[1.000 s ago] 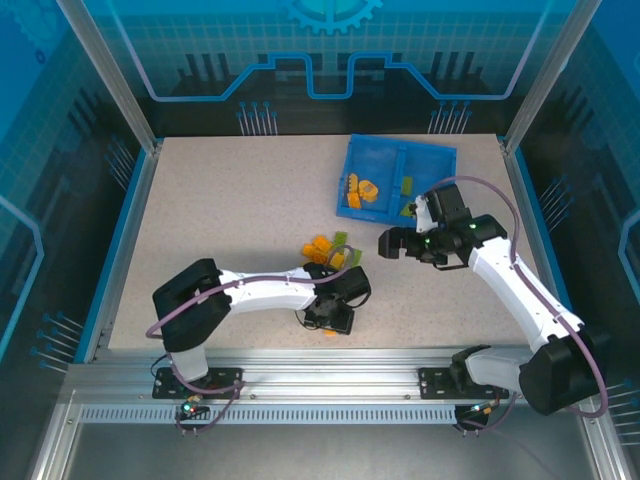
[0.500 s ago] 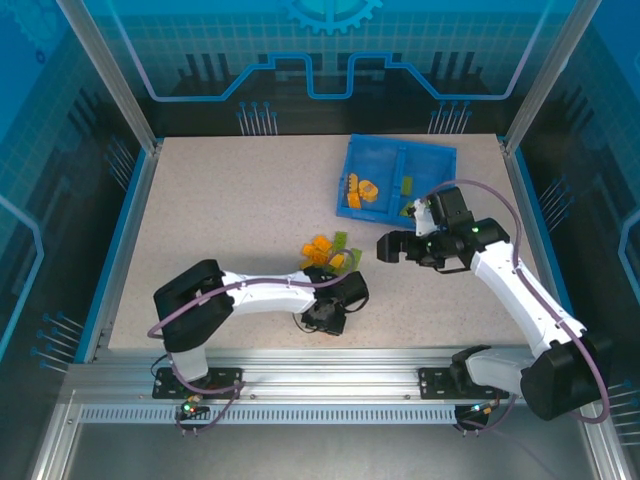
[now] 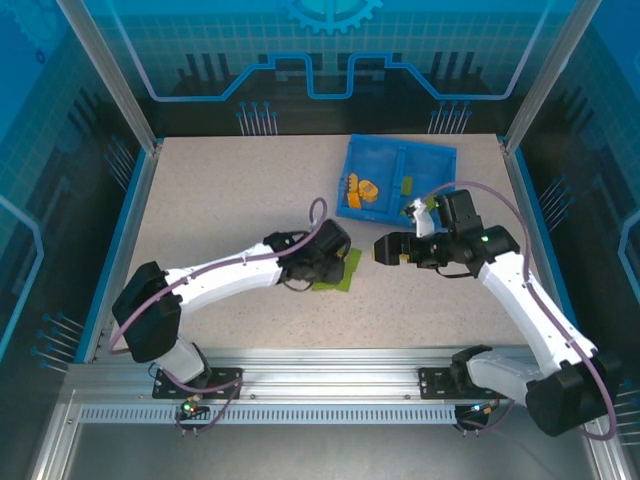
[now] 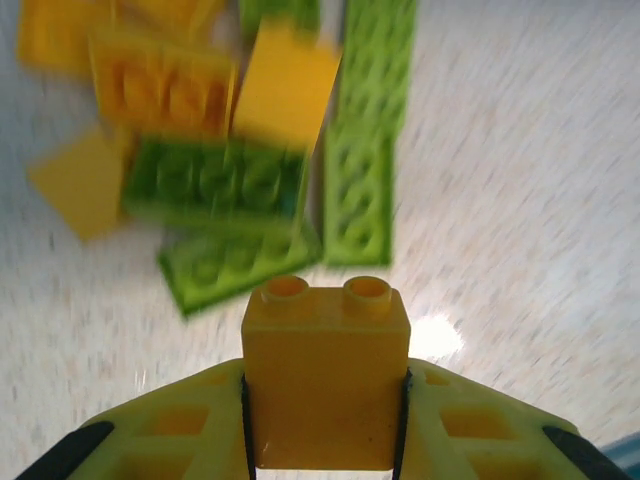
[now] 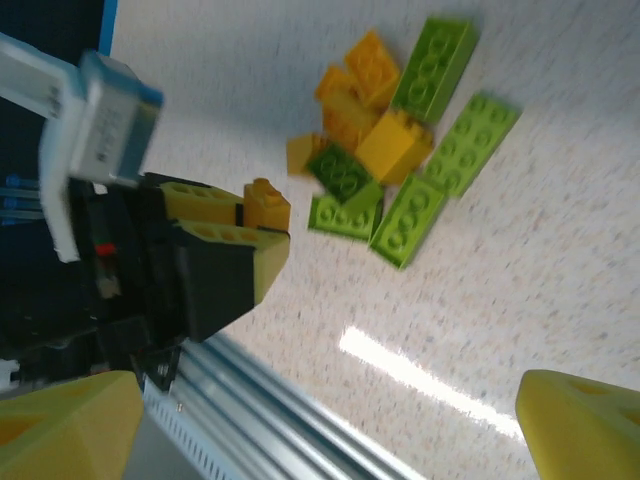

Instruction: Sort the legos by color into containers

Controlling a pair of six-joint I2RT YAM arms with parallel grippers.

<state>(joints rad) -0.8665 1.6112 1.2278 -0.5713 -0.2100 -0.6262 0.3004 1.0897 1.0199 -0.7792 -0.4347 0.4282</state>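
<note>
Orange 2-stud brick (image 4: pixel 325 385), clamped in the left gripper (image 4: pixel 325 430), just left of the loose legos (image 4: pixel 250 180). Right gripper (image 3: pixel 385 248) spread wide, empty, right of that pile; blue tray (image 3: pixel 432 165) far right.

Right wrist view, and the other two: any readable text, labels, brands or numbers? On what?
No text can be read.
Grey box, right wrist view: dark marks on its face, too blurred to read.
Back panel, top view: a gear and line drawing, no letters.
Orange brick, left wrist view: plain faces, nothing legible on the studs.
</note>
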